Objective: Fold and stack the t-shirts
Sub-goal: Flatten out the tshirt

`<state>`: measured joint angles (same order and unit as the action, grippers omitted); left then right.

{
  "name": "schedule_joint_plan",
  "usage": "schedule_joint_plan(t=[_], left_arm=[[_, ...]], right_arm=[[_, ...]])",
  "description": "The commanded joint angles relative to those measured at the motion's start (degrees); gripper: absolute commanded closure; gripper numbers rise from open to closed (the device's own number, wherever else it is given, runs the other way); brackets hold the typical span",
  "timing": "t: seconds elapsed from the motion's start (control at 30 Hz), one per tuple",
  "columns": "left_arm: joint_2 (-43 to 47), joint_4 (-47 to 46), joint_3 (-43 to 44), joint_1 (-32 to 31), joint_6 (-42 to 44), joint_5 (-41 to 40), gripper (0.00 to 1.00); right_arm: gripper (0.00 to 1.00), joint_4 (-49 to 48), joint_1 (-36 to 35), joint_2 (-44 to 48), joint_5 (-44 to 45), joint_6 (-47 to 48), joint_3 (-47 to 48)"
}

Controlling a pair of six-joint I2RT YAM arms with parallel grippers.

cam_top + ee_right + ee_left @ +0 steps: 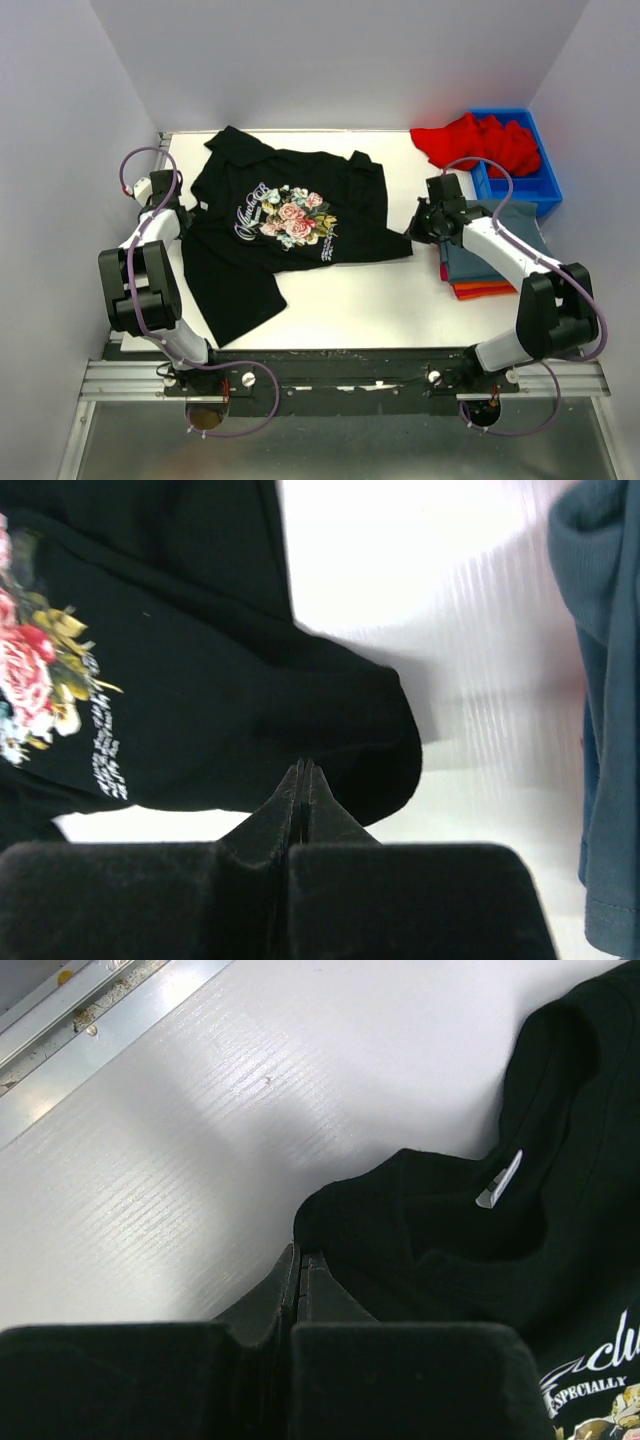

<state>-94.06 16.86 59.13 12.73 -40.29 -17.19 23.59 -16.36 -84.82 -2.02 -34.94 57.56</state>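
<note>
Black fingers on both arms, pressed together with no gap showing. Left gripper [299, 1256]: tips sat at the left edge of the black t-shirt [290, 235], by the collar side. Couldn't tell if cloth was actually caught between them. Right gripper [303, 770]: tips were over the shirt's right near corner, and again I couldn't tell if cloth was caught.

The black shirt lay print-up across the left and middle of the white table [400, 295]. It was rumpled, with one flap trailing toward the near edge. The floral print [293, 217] faced up at its centre, and a white neck label [498, 1180] showed inside the collar.

Right of the right gripper was a folded stack, partly under that arm, with the slate-blue t-shirt [478, 262] on top of the orange t-shirt [485, 291]. An open strip of table separated the stack from the black shirt.

At the far right, the red t-shirt [480, 140] was bunched and hanging over the left wall of the blue bin [545, 188], partly on the table.
</note>
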Motion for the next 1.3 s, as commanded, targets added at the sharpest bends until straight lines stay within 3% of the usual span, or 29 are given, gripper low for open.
schedule_joint_plan(t=[0.0,0.23,0.5,0.9,1.1,1.2,1.23,1.27], left_arm=[[0.3,0.4,1.5,0.2,0.9,-2.1,1.00],[1.2,0.9,1.4,0.2,1.4,-4.9,1.00],[1.0,0.6,1.5,0.2,1.6,-5.0,1.00],[-1.6,1.9,4.6,0.9,2.5,-6.1,1.00],[-2.6,2.0,5.8,2.1,2.9,-5.0,1.00],[-2.8,2.4,6.9,2.1,2.9,-4.9,1.00],[-3.1,2.4,7.2,2.1,2.9,-4.5,1.00],[-3.2,2.2,7.4,2.1,2.9,-4.1,1.00]], right_arm=[[0.99,-0.1,1.2,0.4,-1.1,-0.4,-1.1],[0.99,1.1,4.6,-3.9,-1.2,-1.2,9.0],[0.99,4.1,5.6,-16.0,1.1,-2.2,25.1],[0.99,6.4,7.7,-27.5,1.7,-2.0,40.4],[0.99,9.4,8.2,-31.5,0.3,-0.7,48.8],[0.99,7.7,8.2,-32.2,-5.1,0.4,49.8],[0.94,8.4,8.2,-32.3,-7.3,0.4,49.8],[0.79,8.7,8.2,-31.9,-8.6,0.3,48.9]])
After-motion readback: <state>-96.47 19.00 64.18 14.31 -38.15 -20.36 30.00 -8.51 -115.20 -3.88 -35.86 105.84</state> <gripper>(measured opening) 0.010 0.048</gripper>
